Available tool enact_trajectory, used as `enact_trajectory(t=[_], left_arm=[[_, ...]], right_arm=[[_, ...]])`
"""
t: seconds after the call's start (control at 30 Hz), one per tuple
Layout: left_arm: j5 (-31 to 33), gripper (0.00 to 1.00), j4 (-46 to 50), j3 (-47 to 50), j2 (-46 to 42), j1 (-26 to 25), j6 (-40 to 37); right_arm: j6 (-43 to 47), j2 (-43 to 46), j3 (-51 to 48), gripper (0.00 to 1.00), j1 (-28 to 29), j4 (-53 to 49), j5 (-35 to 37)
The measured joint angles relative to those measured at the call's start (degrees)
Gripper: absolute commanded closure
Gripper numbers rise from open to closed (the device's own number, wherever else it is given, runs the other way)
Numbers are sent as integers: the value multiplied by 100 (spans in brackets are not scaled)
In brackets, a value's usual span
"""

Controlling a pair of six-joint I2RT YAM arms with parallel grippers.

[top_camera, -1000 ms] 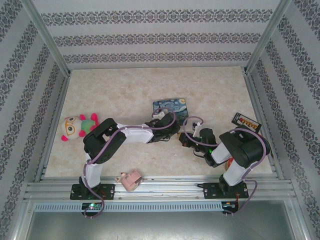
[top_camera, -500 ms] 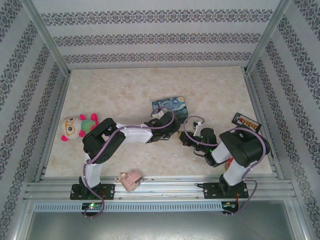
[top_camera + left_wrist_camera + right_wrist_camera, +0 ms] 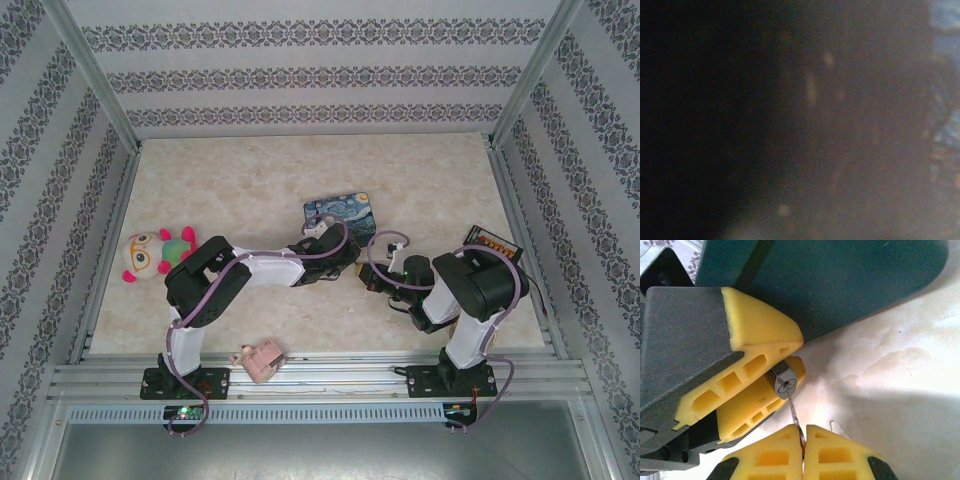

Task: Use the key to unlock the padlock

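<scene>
In the right wrist view the padlock (image 3: 786, 382) shows its silvery keyhole face, clamped between the yellow fingers (image 3: 760, 330) of my left gripper (image 3: 790, 359). The thin key (image 3: 795, 415) runs from that keyhole down into my right gripper (image 3: 802, 434), which is shut on its head. From above, the left gripper (image 3: 347, 268) and right gripper (image 3: 375, 281) meet tip to tip at the table's middle. The lock and key are too small to make out there. The left wrist view is dark and blurred.
A blue painted tin (image 3: 342, 212) lies just behind the grippers. A plush toy (image 3: 155, 253) sits at the left, a pink object (image 3: 260, 360) at the front edge, and a black-and-orange box (image 3: 492, 243) at the right. Metal rails frame the table.
The right arm's elbow has shifted a little to the left. Both grippers stay together at the same spot.
</scene>
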State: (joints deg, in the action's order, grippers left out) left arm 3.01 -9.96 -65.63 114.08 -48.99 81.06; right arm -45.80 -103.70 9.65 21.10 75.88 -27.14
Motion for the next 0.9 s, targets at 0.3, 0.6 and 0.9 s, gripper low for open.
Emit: enact_trajectory(t=[0.3,0.6,0.9], left_arm=[[-9,93,-61,4,0,26,42],[-28,93,-76,4,0,26,44],[-140,93,-146,4,0,37,48]], right_arm=[[-181,-245,-2,100,-87,378,-166],[-210,-245,13,100,-162,365,-273],[-363,-144,83,100,-442,177,-769]])
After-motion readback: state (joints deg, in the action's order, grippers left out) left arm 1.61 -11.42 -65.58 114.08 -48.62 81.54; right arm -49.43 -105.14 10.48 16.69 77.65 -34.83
